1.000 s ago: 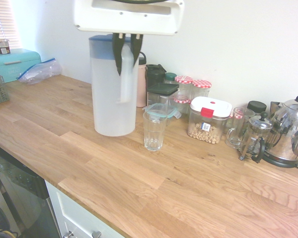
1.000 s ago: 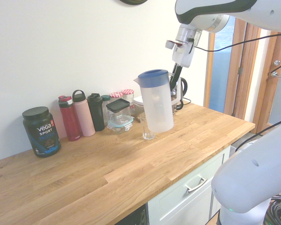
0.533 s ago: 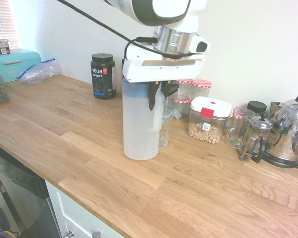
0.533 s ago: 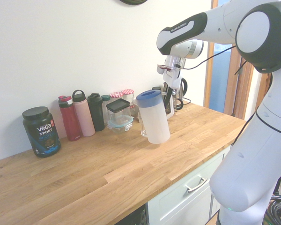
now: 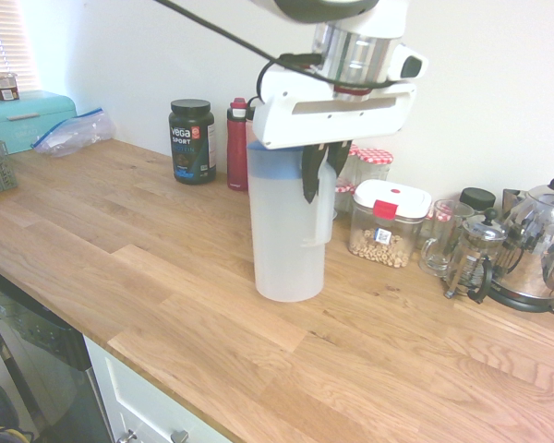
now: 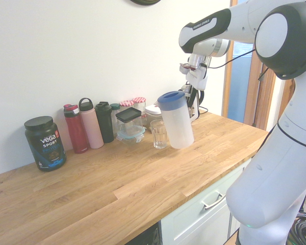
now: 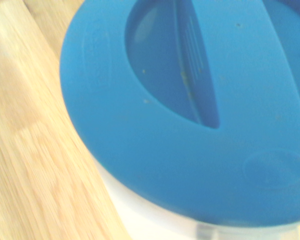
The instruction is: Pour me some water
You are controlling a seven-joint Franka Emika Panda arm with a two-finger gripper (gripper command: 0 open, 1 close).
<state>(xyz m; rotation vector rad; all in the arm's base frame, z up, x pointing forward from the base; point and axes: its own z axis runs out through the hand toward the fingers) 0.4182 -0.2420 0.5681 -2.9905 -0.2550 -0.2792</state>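
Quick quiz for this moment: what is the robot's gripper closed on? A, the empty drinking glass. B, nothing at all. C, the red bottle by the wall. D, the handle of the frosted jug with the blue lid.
D: the gripper has its dark fingers clamped on the handle of the frosted jug, while the drinking glass stands free beside it.

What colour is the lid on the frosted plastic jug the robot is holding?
Blue. The lid shows best in the wrist view, filling most of that picture.
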